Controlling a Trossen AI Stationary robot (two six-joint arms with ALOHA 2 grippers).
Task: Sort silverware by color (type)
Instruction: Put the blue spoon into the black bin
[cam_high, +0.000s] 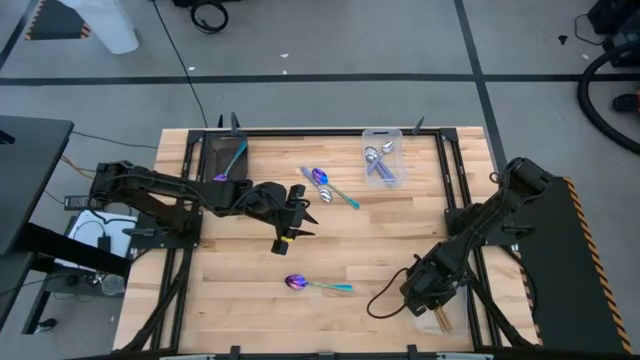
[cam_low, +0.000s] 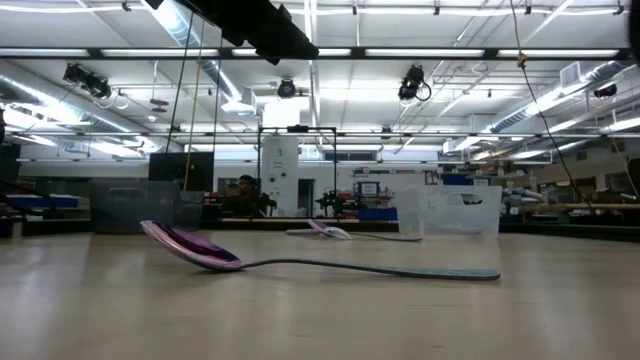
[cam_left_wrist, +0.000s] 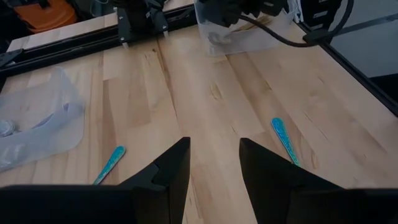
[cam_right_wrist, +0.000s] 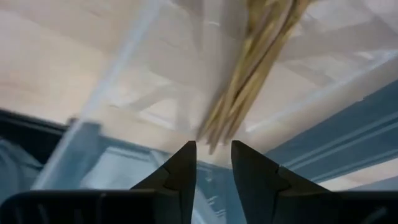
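Note:
A purple-bowled spoon with a teal handle (cam_high: 315, 285) lies alone near the table's middle front, resting on its bowl's underside (cam_low: 190, 248) and its handle end (cam_low: 470, 273). Two more like it (cam_high: 330, 187) lie farther back. Gold spoons (cam_right_wrist: 255, 68) lie bundled in a clear bin (cam_high: 440, 320) at the near right. My right gripper (cam_high: 435, 300) hovers open over them, the handle ends just beyond its fingertips (cam_right_wrist: 213, 155). My left gripper (cam_left_wrist: 214, 162) hangs open above the table's middle (cam_high: 295, 215), with nothing between its fingers.
A clear bin (cam_high: 382, 157) holding silver-bowled spoons stands at the far right. A dark tray (cam_high: 225, 158) at the far left holds a teal-handled spoon. Black frame rails (cam_high: 452, 170) run along the table's sides. Bare wood lies between the loose spoons.

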